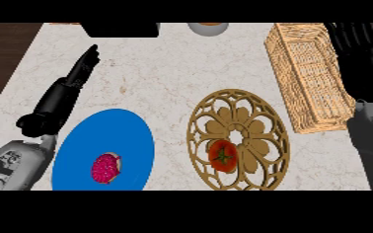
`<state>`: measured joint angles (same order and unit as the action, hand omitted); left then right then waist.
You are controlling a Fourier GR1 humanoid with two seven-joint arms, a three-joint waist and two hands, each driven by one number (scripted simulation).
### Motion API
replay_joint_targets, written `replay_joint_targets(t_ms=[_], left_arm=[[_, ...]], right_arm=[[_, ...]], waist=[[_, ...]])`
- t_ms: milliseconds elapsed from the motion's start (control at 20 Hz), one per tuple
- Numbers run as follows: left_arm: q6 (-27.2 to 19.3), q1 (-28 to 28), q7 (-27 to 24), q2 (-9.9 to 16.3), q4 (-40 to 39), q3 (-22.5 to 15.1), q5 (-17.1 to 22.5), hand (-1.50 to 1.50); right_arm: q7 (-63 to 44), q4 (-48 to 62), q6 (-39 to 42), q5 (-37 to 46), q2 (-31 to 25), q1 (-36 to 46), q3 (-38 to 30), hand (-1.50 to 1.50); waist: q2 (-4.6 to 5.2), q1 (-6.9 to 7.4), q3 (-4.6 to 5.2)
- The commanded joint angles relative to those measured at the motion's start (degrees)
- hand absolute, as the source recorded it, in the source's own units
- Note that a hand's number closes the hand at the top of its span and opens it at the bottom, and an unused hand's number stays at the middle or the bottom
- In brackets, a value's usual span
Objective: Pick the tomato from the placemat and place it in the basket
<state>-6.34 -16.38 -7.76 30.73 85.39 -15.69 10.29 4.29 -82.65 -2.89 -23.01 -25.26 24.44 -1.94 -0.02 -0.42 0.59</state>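
A red tomato [223, 154] with a green stalk is seen lying on a round, tan openwork placemat [238, 139], just below and left of the mat's centre, on a pale marble counter [160, 84]. To the mat's upper right, a long woven basket [309, 74] is set at a slant, its near corner close to the mat's rim but apart from it. The tomato is untouched by either hand.

At the left, the left hand [76, 74] is held out over the counter, its black fingers straight and pointed toward the far edge, nothing grasped. Just beside that forearm, a blue plate [124, 138] is seen, and on its lower part a pink frosted doughnut [106, 168] is laid.

At the right edge, a grey forearm is shown; the right hand's black fingers are partly shown above it, beside the basket.

Along the far edge, a dark box [120, 28] and a small pale bowl [208, 28] are partly cut off.
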Motion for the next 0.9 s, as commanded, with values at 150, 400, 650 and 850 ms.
replay_joint_targets(t_ms=[150,400,650,850], left_arm=[[-1.6,4.0,7.5,0.2,-5.8,8.2,6.6,0.0],[-2.7,5.9,11.4,-2.7,-8.2,7.5,8.6,0.0],[-3.6,3.7,13.4,-4.2,-9.9,7.2,8.6,0.0],[-3.2,6.0,14.5,-2.9,-8.0,7.7,9.0,0.0]], right_arm=[[8.0,-14.1,-6.5,5.7,3.5,-7.1,0.6,1.5],[9.5,-16.8,-4.2,29.2,-6.7,-5.4,15.8,-1.5],[4.1,-17.6,-23.0,48.5,8.2,-7.2,29.6,-1.5],[-11.0,-15.1,-29.4,63.2,16.5,-6.6,36.5,-1.5]], waist=[[-0.56,-0.9,-0.56],[-0.22,1.62,-0.05],[-0.18,0.72,-0.22],[-0.82,1.0,-0.23]])
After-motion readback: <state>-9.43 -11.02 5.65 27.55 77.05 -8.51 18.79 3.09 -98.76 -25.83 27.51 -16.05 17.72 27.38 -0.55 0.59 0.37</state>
